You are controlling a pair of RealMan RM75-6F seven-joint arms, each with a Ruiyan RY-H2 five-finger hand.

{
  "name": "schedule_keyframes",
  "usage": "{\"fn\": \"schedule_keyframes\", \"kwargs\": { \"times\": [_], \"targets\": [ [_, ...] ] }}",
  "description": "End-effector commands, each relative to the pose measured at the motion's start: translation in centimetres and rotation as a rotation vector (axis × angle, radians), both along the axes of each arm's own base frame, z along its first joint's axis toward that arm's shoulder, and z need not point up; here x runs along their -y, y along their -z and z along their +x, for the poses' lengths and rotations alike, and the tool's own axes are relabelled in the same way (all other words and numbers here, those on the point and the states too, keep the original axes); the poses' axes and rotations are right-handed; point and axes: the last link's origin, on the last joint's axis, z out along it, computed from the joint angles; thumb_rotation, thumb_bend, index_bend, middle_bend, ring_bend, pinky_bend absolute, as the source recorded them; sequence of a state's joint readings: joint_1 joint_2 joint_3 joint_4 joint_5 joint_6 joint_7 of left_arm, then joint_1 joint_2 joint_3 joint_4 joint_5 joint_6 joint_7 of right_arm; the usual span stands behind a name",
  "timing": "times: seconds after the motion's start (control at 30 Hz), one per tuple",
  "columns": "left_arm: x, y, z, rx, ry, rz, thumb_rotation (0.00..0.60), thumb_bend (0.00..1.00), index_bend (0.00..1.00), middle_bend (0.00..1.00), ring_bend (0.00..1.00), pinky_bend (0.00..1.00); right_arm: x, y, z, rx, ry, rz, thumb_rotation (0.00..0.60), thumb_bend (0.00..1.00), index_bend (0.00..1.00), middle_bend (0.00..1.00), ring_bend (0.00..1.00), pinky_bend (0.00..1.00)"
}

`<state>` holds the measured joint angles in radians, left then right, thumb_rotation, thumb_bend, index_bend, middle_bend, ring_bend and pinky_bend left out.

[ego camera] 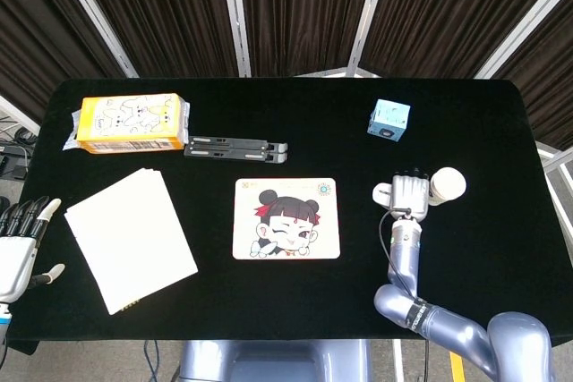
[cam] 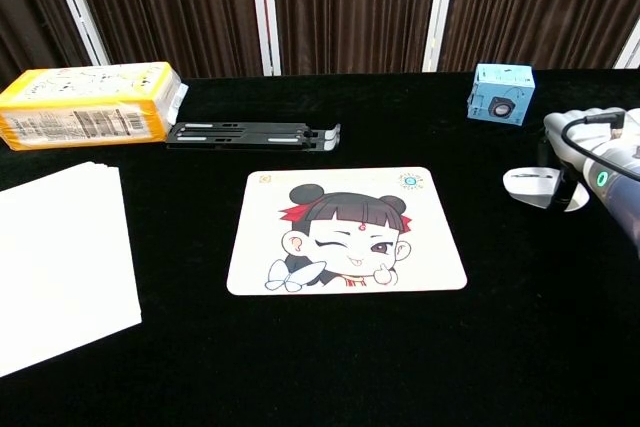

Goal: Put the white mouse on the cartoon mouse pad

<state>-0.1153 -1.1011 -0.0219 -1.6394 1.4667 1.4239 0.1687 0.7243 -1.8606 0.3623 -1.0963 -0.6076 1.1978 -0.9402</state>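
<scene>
White mouse under right hand, grip unclear | blue cube behind | left hand spread

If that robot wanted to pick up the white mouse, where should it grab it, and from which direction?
Probably from above, fingers wrapping its two long sides. The white mouse lies flat and low on the table, so only its rounded back and sides can be reached. The right hand is already over it, covering most of it in the head view; whether it grips yet cannot be told.
</scene>
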Motion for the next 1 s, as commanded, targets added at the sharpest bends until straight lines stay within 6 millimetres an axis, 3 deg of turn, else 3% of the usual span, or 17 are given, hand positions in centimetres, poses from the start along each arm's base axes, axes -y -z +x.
{"fn": "schedule_keyframes", "kwargs": {
  "times": [0.03, 0.3, 0.73, 1.0],
  "targets": [
    [0.0, 0.0, 0.0, 0.000, 0.000, 0.000, 0.600, 0.16, 0.06, 0.00, 0.00, 0.00, 0.0, -0.1, 0.6, 0.013, -0.020, -0.005, 0.600, 0.19, 0.54, 0.33, 0.14, 0.24],
    [0.0, 0.0, 0.0, 0.000, 0.000, 0.000, 0.600, 0.16, 0.06, 0.00, 0.00, 0.00, -0.2, -0.6, 3.4, 0.058, -0.087, -0.016, 0.600, 0.19, 0.55, 0.34, 0.15, 0.25],
    [0.0, -0.1, 0.0, 0.005, 0.002, 0.001, 0.600, 0.16, 0.06, 0.00, 0.00, 0.00, -2.2, -0.1, 9.0, 0.130, -0.171, 0.033, 0.600, 0.19, 0.55, 0.36, 0.16, 0.25],
    [0.0, -0.1, 0.0, 0.011, 0.002, 0.001, 0.600, 0.16, 0.06, 0.00, 0.00, 0.00, -3.2, 1.1, 10.6, 0.156, -0.195, 0.069, 0.600, 0.19, 0.56, 0.36, 0.16, 0.25]
  ]
}}
